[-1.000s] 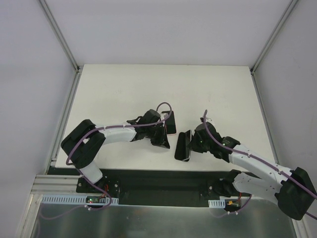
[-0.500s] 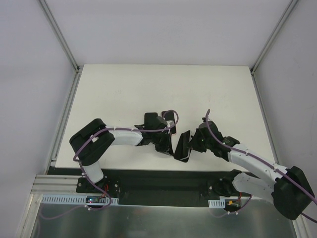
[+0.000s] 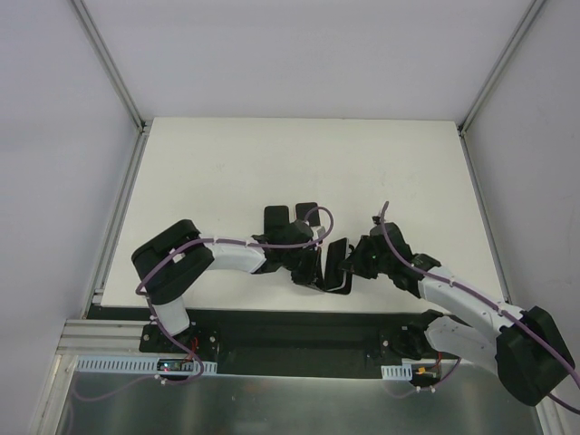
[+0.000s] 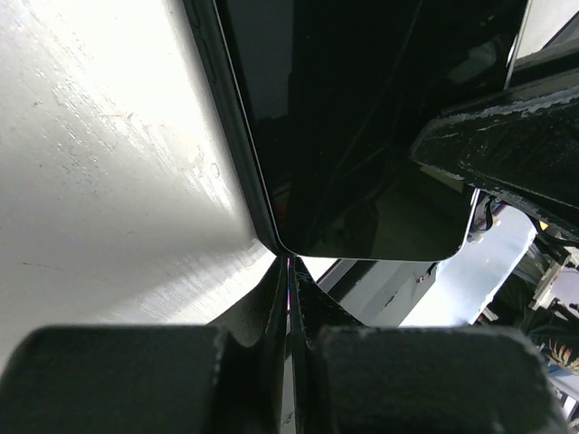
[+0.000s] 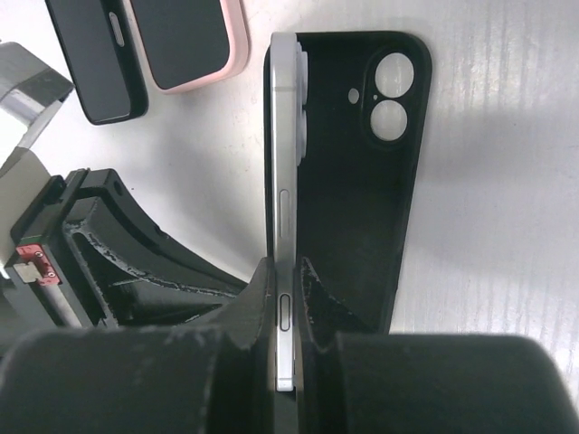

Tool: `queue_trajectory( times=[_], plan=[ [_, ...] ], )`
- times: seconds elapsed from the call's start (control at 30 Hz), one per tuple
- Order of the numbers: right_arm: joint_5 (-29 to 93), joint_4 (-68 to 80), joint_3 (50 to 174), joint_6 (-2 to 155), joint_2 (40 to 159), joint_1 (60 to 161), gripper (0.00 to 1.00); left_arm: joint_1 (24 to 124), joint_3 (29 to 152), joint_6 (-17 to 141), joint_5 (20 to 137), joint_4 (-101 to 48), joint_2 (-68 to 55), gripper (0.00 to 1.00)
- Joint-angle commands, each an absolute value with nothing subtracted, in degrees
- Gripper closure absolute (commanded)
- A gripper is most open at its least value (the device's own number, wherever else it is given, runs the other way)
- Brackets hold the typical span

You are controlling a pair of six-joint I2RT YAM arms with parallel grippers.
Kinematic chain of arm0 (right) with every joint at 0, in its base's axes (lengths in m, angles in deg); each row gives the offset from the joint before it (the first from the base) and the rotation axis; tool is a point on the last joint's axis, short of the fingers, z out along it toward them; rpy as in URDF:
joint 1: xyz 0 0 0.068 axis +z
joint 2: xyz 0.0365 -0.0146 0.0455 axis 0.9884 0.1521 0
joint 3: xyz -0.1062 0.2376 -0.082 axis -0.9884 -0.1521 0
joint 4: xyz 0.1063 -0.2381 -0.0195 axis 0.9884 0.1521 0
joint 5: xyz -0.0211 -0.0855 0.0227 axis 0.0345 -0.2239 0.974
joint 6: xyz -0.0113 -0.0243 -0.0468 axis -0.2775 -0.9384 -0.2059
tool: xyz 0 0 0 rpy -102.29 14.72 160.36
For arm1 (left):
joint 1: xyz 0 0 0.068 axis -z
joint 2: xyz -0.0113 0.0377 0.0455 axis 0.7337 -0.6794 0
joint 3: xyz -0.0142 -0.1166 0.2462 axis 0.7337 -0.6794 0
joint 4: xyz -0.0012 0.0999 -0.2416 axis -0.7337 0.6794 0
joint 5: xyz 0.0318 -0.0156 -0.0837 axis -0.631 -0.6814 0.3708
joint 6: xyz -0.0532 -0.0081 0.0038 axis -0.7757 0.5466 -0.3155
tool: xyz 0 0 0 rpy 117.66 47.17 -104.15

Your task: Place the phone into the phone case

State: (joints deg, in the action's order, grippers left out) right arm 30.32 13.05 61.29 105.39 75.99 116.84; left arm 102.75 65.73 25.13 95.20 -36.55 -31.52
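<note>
- Phone [image 5: 285, 226] is up on its long edge, silver side rail with its buttons facing the right wrist camera, low over the desk [image 3: 227, 172] near its front edge.
- Right gripper [image 5: 286, 271] has it: jaws pinching the phone across its thin body, near one end.
- Phone case [image 5: 362, 199], black, with two round camera openings at its far end, lies face-on to that camera. It sits right alongside the phone, its long side against the phone's lower edge.
- So the phone is tilted at the case's side, not seated flat in it.
- Left gripper [image 4: 289, 271] is in close from the other side, jaws pressed together with only a hairline seam between them.
- A dark glossy slab's rounded corner sits right at those left tips. From the left wrist view I cannot tell whether it is the phone's screen or the case, nor whether the tips actually touch it.
- From above, both grippers meet mid-desk, nose to nose, with the dark items between them.
- Beyond them on the desk lie a pink-rimmed case [image 5: 185, 41] and a spare black case [image 5: 95, 63], side by side and apart from the action.
</note>
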Motion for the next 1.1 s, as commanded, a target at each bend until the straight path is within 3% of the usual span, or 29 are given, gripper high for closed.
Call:
queue_trajectory(
  times=[0.0,0.3,0.47,0.83,1.07],
  plan=[
    [33.0,11.0,59.2,104.4,76.3,116.3,0.99,103.9,66.0,24.0,96.0,-38.9,-32.3,1.0],
    [36.8,11.4,56.3,100.8,74.5,116.3,0.98,104.2,67.6,26.7,93.8,-34.0,-28.1,1.0],
    [40.9,10.9,56.3,98.1,75.9,116.3,0.98,103.5,68.7,30.5,86.0,-25.0,-22.9,0.93],
    [51.2,3.9,56.6,96.7,80.7,116.6,0.98,99.6,63.8,30.0,84.5,-25.1,-19.8,0.99],
    [52.4,1.8,56.2,97.0,82.7,117.5,0.96,98.9,63.5,29.6,84.2,-25.0,-20.6,0.93]
  ],
)
